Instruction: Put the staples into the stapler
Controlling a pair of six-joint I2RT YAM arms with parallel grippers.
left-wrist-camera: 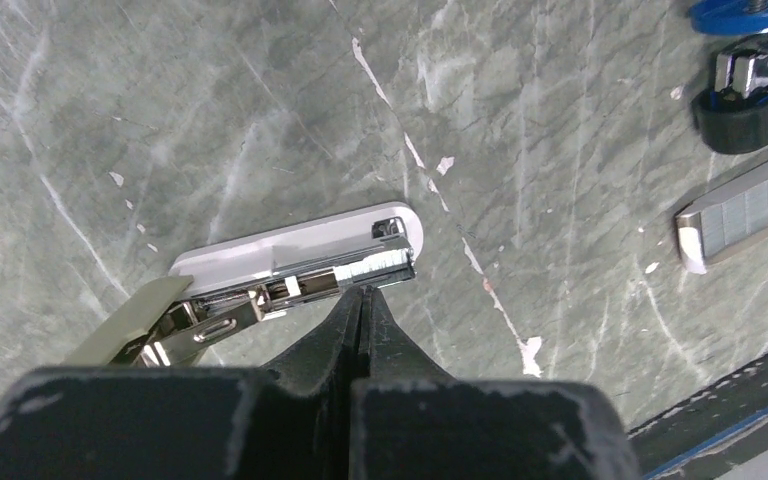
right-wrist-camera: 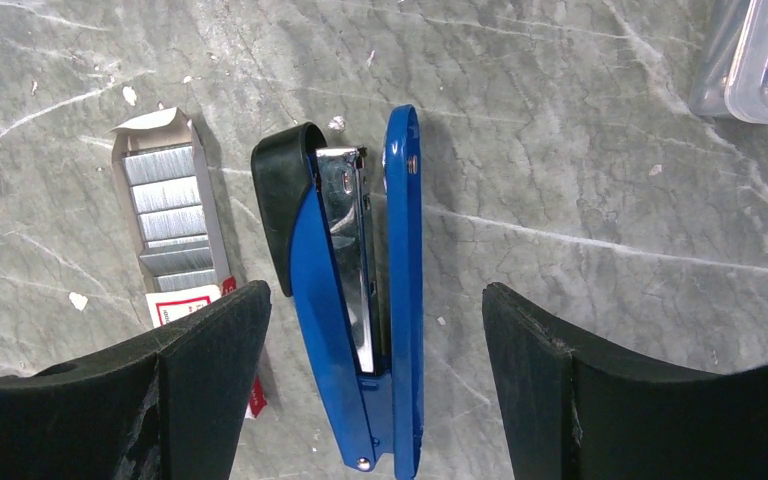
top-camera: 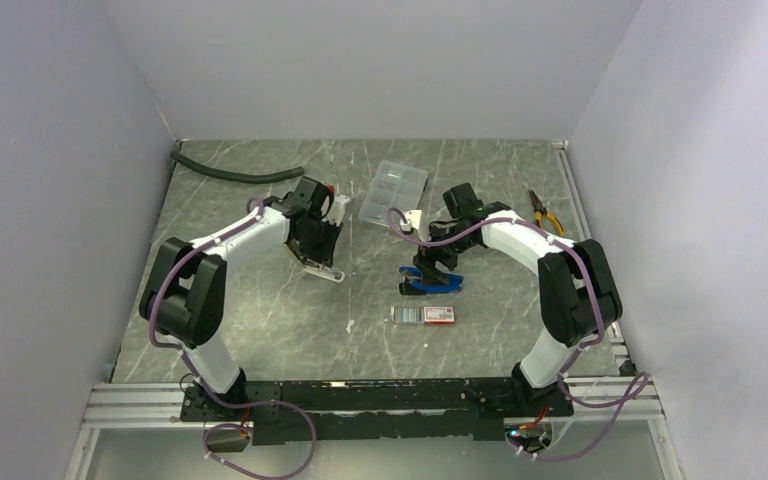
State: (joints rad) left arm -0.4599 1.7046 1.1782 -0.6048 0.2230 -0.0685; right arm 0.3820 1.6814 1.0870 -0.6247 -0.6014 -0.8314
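Observation:
A white stapler [left-wrist-camera: 300, 240] lies opened on the table, its metal magazine bared, with a short silvery strip of staples [left-wrist-camera: 378, 264] at the front end. My left gripper [left-wrist-camera: 363, 292] is shut, nothing visible between its fingers, and its tips are right at the magazine's edge. In the top view the left gripper [top-camera: 318, 252] stands over the white stapler [top-camera: 324, 270]. A blue stapler [right-wrist-camera: 360, 300] lies on its side between the wide-open fingers of my right gripper [right-wrist-camera: 370, 300], untouched. The staples [right-wrist-camera: 168, 215] sit in their tray, slid out of a white and red box [top-camera: 426, 314].
A clear compartment case [top-camera: 394, 190] stands at the back centre. Yellow-handled pliers [top-camera: 546, 212] lie at the back right, and a black hose [top-camera: 235, 172] at the back left. Grey walls close in on three sides, and a metal rail [top-camera: 380, 395] runs along the near edge.

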